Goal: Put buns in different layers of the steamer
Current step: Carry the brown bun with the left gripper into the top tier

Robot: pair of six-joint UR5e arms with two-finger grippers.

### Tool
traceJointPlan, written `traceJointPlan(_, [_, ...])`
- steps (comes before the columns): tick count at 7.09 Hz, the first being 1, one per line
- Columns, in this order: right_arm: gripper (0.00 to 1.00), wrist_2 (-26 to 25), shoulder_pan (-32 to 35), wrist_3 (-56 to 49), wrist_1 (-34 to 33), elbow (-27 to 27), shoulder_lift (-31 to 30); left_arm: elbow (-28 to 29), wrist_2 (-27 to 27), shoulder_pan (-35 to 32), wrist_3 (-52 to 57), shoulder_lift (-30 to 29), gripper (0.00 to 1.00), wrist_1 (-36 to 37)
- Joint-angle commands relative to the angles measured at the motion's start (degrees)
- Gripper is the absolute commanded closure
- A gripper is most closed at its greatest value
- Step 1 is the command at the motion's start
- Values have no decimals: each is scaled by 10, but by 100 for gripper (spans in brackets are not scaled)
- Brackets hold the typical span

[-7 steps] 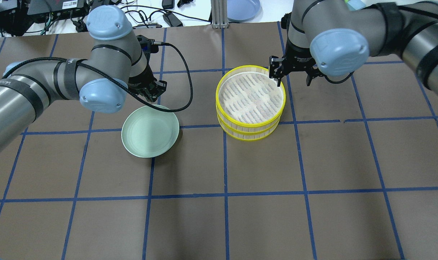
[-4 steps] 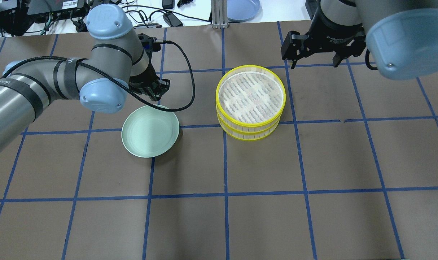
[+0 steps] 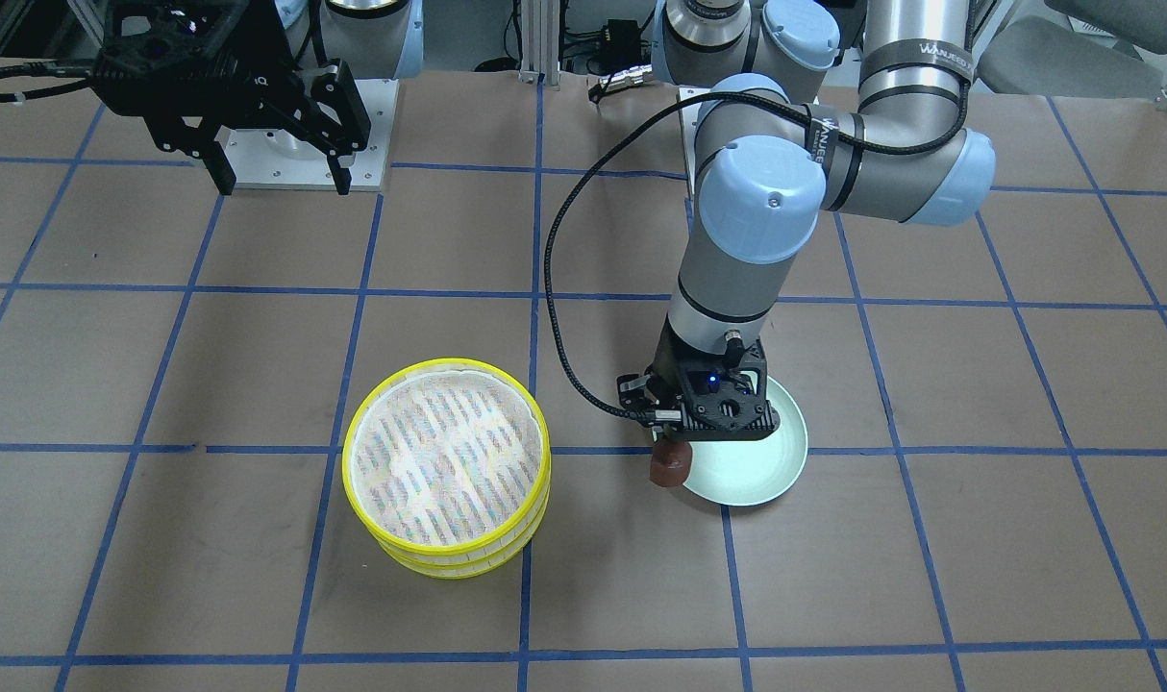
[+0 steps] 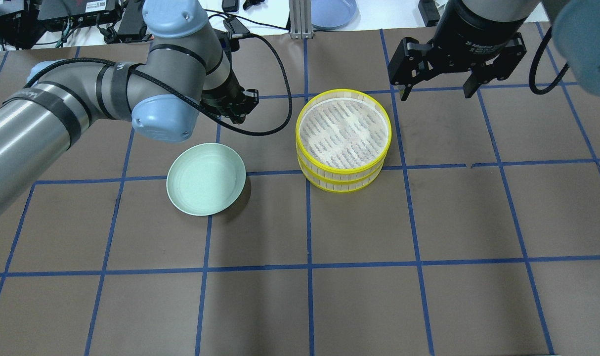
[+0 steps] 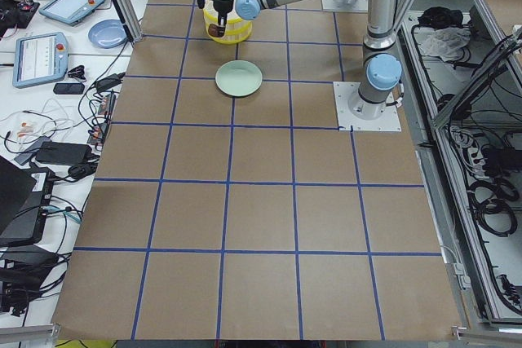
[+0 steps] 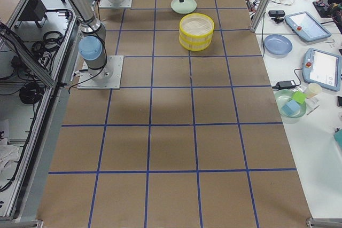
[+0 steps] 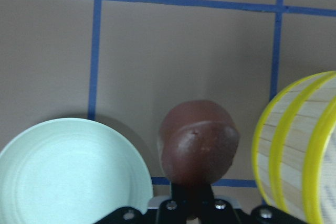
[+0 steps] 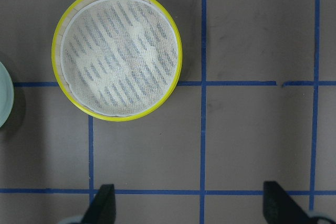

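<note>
The two steamer layers (image 4: pixel 343 170) stand stacked, yellow-rimmed, with the white mesh liner on top bare; they also show in the front view (image 3: pixel 446 538) and the right wrist view (image 8: pixel 116 114). My left gripper (image 3: pixel 673 444) is shut on the dark reddish-brown bun (image 3: pixel 669 468), held in the air between the pale green plate (image 3: pixel 752 476) and the steamer. The left wrist view shows the bun (image 7: pixel 198 148) at the fingertips, with the steamer wall (image 7: pixel 294 150) to its right. My right gripper (image 4: pixel 435 91) is open and empty, raised behind the steamer. The cream-white bun is not in view.
The pale green plate (image 4: pixel 206 179) lies bare on the brown paper left of the steamer. A black cable loops from the left wrist (image 4: pixel 275 99) toward the steamer. A blue plate (image 4: pixel 332 12) and electronics sit on the white bench beyond the far edge.
My left arm has swung right, from over the plate's far rim toward the steamer. My right gripper has left the steamer's far rim, risen and drawn back, open.
</note>
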Motion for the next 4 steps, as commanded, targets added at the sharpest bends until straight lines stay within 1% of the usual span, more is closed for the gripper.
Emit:
traceJointPlan(1, [0,0,2,0,4,0,0,24,-67,-31,-147,-17,88,1])
traceJointPlan(2, [0,0,1,0,3,0,0,23,-96,-43,-205,-25,88,14])
traceJointPlan(4, [0,0,0,-1,6,0,1,25,-99,-85,-286,-53,88,78])
